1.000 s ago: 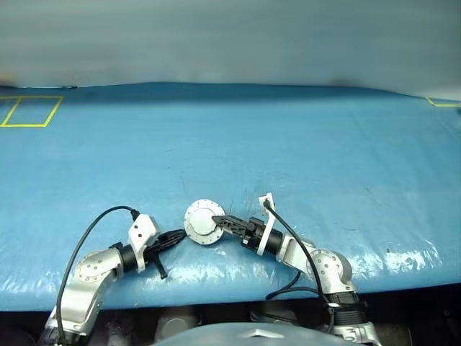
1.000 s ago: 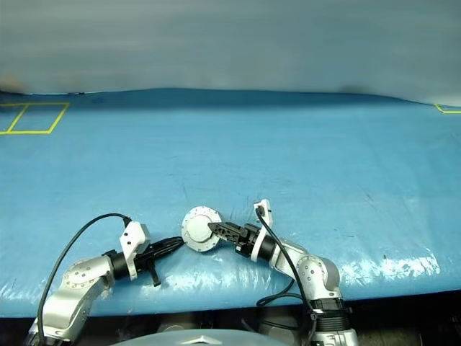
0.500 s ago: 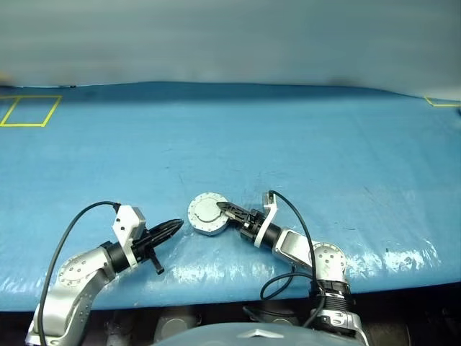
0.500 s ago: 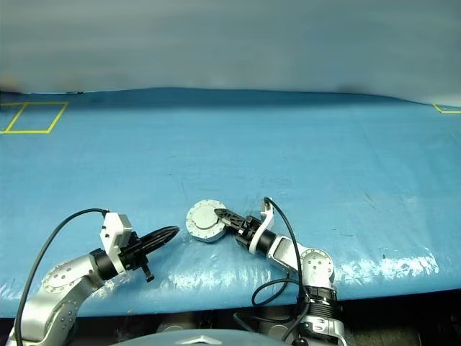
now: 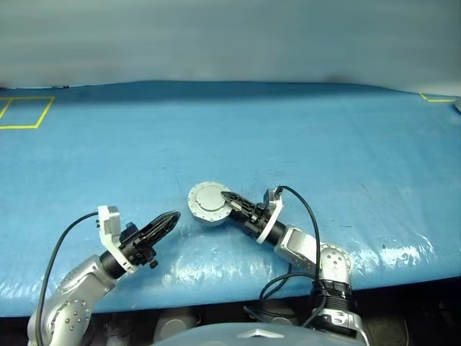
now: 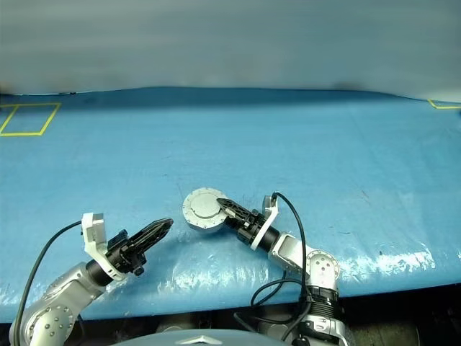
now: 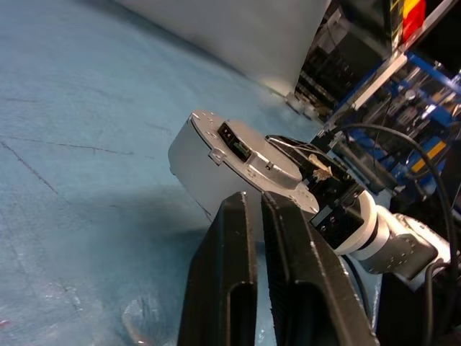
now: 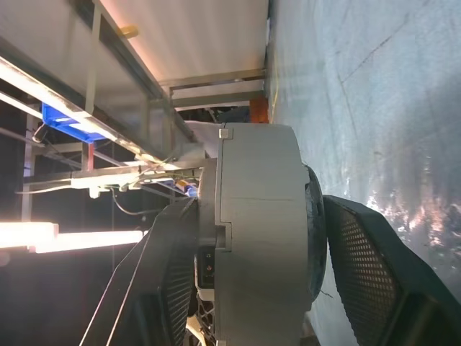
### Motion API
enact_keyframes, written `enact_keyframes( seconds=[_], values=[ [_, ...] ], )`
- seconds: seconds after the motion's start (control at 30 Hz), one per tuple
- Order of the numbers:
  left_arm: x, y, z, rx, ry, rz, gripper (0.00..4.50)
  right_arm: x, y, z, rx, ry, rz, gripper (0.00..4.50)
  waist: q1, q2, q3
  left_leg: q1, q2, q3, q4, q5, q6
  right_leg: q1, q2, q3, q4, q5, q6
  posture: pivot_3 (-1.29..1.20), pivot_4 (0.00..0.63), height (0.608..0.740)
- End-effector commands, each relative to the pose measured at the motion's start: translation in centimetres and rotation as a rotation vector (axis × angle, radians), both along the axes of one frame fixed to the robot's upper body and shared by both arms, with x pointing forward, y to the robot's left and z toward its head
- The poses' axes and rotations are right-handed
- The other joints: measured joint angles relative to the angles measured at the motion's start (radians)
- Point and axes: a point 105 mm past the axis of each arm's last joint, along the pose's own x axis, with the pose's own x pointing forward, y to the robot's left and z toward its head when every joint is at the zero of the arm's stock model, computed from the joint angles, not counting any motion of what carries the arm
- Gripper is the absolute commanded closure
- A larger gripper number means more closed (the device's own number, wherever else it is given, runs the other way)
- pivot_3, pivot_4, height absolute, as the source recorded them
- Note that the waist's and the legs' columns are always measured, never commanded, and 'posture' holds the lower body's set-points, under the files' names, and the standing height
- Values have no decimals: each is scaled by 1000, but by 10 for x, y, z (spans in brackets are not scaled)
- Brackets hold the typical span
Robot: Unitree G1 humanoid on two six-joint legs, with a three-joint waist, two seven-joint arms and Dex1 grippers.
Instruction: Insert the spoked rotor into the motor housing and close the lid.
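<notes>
Silver metal, plain and matt, makes up the round motor housing (image 5: 209,202), which is seen closed: the lid (image 7: 252,155) sits on its top face, with small screw tabs around the rim and a dark connector slot. In the right wrist view a seam is seen running around the can's side wall. The spoked rotor cannot be made out; whether it lies inside cannot be told.

The housing is held raised and tilted just above the blue table cover (image 5: 302,144), toward the near edge. It is clamped across its thickness by the right gripper (image 6: 225,207), one finger on the top face, the other beneath.

To the left of the housing, near but apart from it, the left gripper (image 5: 170,221) is pointed at the can with its fingers almost together, a narrow gap being visible between them, and nothing is held.

A slip is judged possible, since smooth metal is pinched near one edge only. A knock from the left gripper could shift the lid or twist the can out of the grip.
</notes>
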Motion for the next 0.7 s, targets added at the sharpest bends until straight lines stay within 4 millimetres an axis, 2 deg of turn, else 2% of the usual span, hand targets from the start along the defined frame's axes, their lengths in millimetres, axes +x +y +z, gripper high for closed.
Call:
enact_keyframes(
  seconds=[0.03,0.13,0.23,0.33,0.57,0.7],
  values=[
    [-6,-8,18,-96,-31,-34,2504,1,17,46,142,-137,42,2123,0,-2,1,0,0,0,0,0,0,0,0,0,0,0,0,0,150,740],
    [-4,-9,12,-152,13,2,1550,-2,21,53,151,-163,74,2123,0,-2,1,0,0,0,0,0,0,0,1,0,0,0,0,0,150,740],
    [-2,-13,17,-246,15,14,527,-4,23,56,146,-175,96,2123,0,-3,2,0,0,-1,0,0,0,0,1,1,0,0,0,0,150,740],
    [1,-16,26,-347,13,14,527,-6,23,55,140,-177,109,2123,1,-3,2,0,0,-1,1,0,0,1,2,1,0,0,1,0,150,740],
    [13,-29,21,-417,78,-37,527,-9,25,56,123,-179,133,2123,1,-3,2,0,0,-1,3,0,0,1,2,2,1,1,2,0,150,740],
    [22,-48,1,-402,207,-91,527,-10,28,55,119,-177,146,2123,4,-3,2,0,0,-1,3,0,0,1,3,2,1,3,4,0,150,740]
  ],
)
